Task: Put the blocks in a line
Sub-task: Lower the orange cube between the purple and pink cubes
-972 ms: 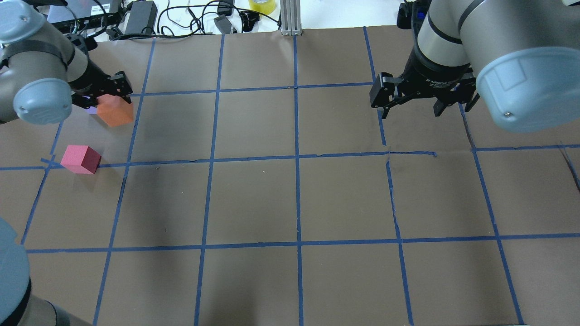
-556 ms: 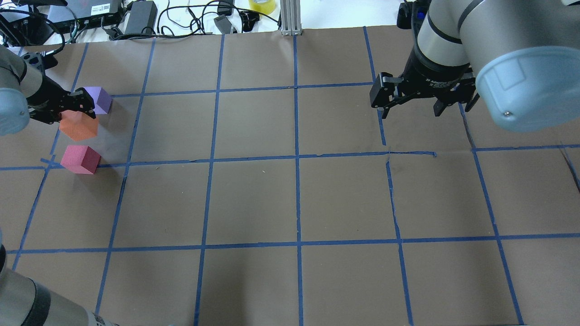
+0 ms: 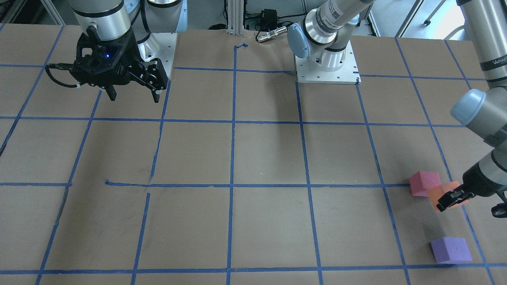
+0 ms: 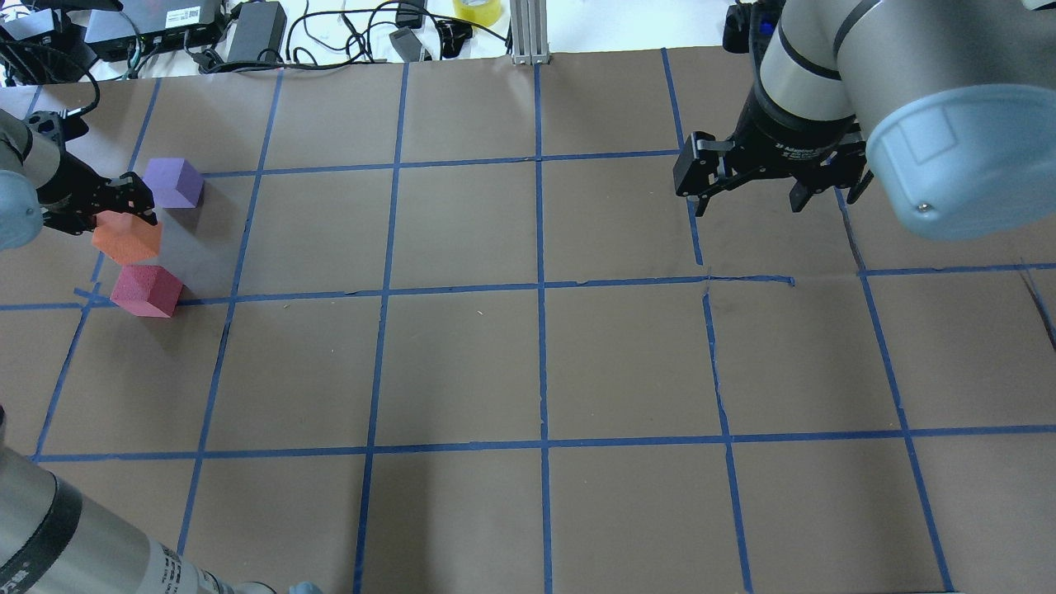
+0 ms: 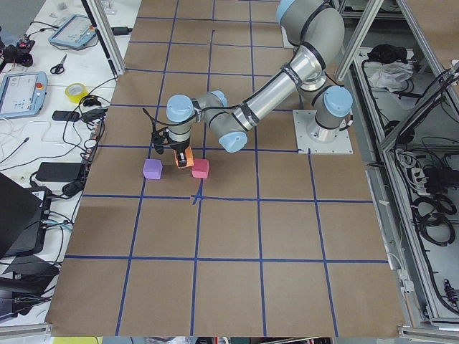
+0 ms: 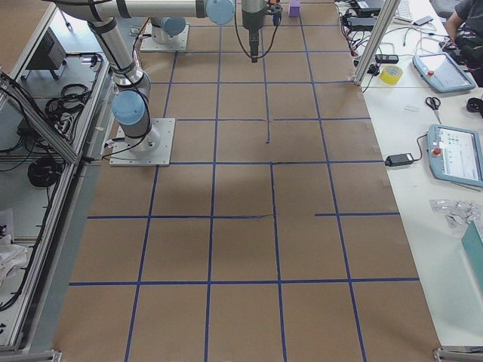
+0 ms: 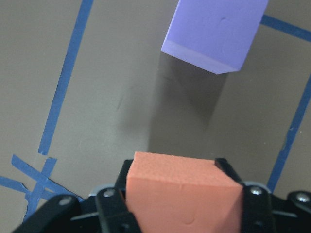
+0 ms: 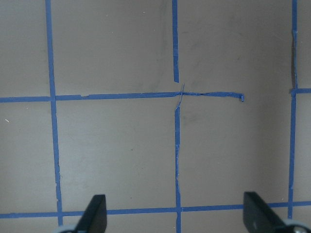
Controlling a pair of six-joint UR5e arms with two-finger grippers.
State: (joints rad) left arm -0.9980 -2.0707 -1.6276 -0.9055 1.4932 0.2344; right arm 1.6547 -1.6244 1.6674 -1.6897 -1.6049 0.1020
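Note:
My left gripper (image 4: 111, 216) is shut on the orange block (image 4: 125, 238) at the table's far left, holding it between the purple block (image 4: 172, 182) and the red-pink block (image 4: 147, 290). In the left wrist view the orange block (image 7: 182, 191) sits between the fingers with the purple block (image 7: 214, 30) ahead. In the front-facing view the orange block (image 3: 443, 192) is right beside the red-pink block (image 3: 424, 183); the purple block (image 3: 451, 249) lies apart. My right gripper (image 4: 747, 194) is open and empty over the table's right side.
The table is brown paper with a blue tape grid (image 4: 540, 285). Cables, power bricks and a yellow tape roll (image 4: 477, 10) lie beyond the far edge. The right wrist view shows only bare paper and tape lines (image 8: 177, 121).
My left gripper has carried the orange block leftward and nearer, from beside the purple block to a spot close to the red-pink block. The right arm has not moved.

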